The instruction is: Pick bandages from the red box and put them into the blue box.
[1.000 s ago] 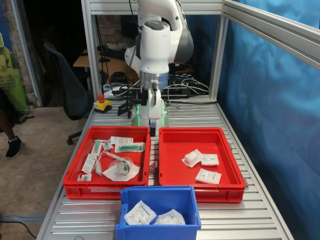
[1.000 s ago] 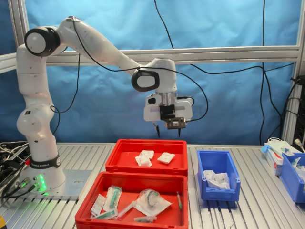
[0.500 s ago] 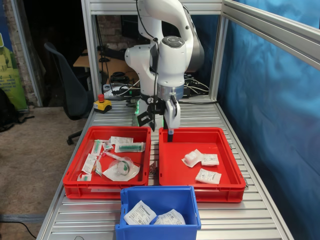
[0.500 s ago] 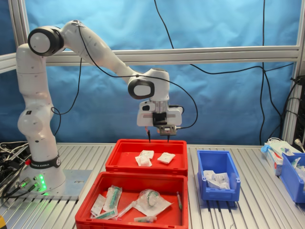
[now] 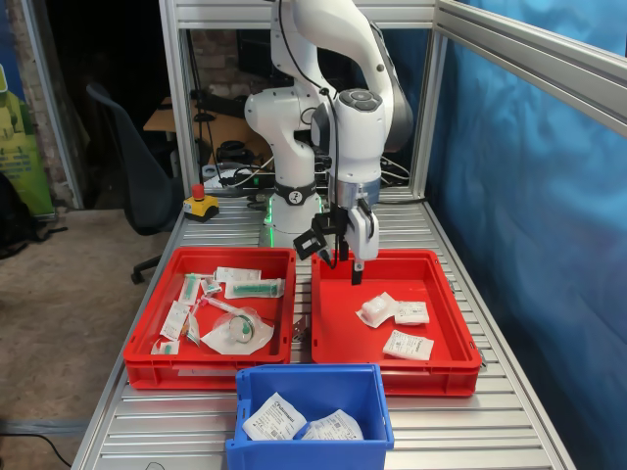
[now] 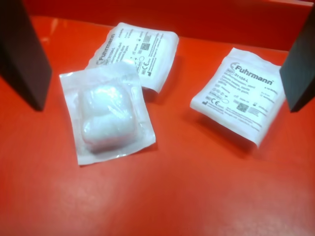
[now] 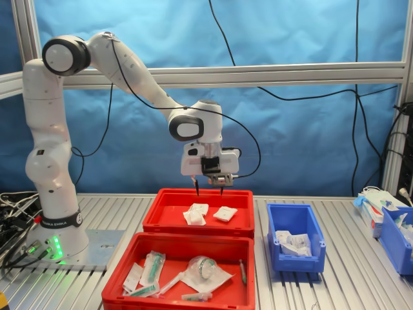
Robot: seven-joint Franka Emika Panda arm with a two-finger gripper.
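Note:
Three bandages lie in the red box: a puffy one, a flat one partly under it, and another flat one apart. In the first exterior view they are the puffy packet, its neighbour and a nearer packet. My gripper hangs open and empty well above the red box, over the bandages. The dark fingers stand wide on either side of the packets. The blue box holds two white packets.
A second red tray, cluttered with syringe packs, tubing and a clear mask, sits beside the red box. The blue box stands on the second exterior view's right. Aluminium frame posts border the table. More blue bins sit beyond it.
The arm has swung from over the gap between the trays to over the red box and come down, with the gripper still open and empty.

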